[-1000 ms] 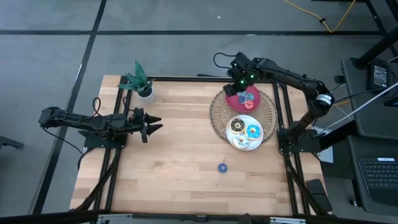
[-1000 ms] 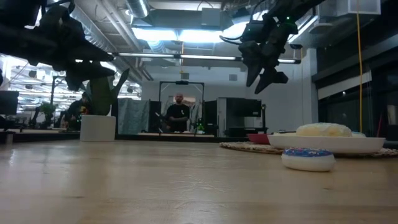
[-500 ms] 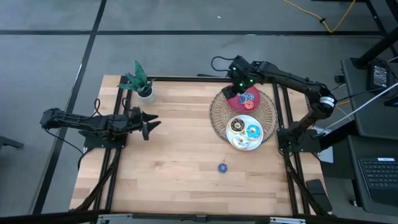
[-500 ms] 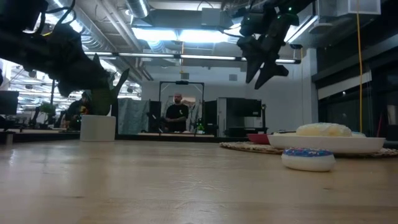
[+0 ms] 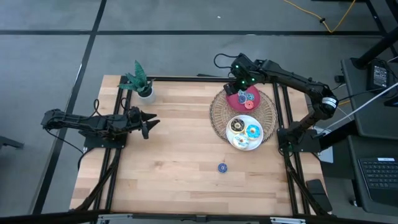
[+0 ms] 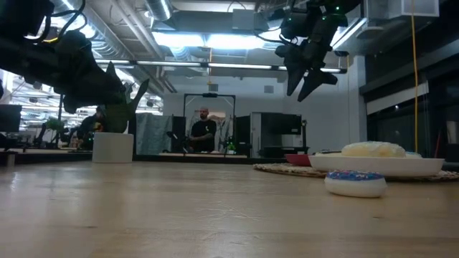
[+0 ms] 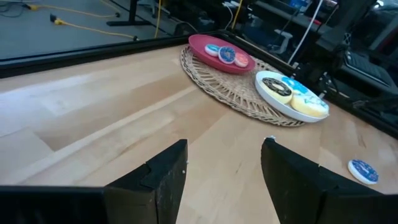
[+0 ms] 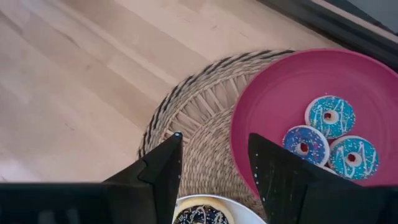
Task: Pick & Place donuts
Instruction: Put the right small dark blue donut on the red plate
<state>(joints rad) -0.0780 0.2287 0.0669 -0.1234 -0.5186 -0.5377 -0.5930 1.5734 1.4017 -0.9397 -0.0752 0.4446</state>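
Observation:
Four small donuts (image 8: 331,116) lie on the red plate (image 8: 292,81): three blue ones and a red-pink one (image 5: 249,104). The white plate (image 5: 231,138) holds a chocolate donut (image 5: 236,126), a blue-iced one (image 5: 253,131) and a white-iced one (image 5: 241,142). One small blue donut (image 5: 222,167) lies flat on the bare table. My right gripper (image 8: 214,165) hangs open above the red plate's left edge, pointing steeply down. My left gripper (image 7: 224,168) is open at the table's left side, pointing toward the plates.
Both plates sit on a round woven mat (image 5: 219,115) at the table's far right. A potted plant (image 5: 140,82) stands at the far left corner. Bare wood stretches across the middle and near side. A person stands far off in the room behind.
My right gripper has risen a little over the red plate and turned slightly, still open. My left gripper has tipped somewhat downward in place, still open. The donuts have not moved.

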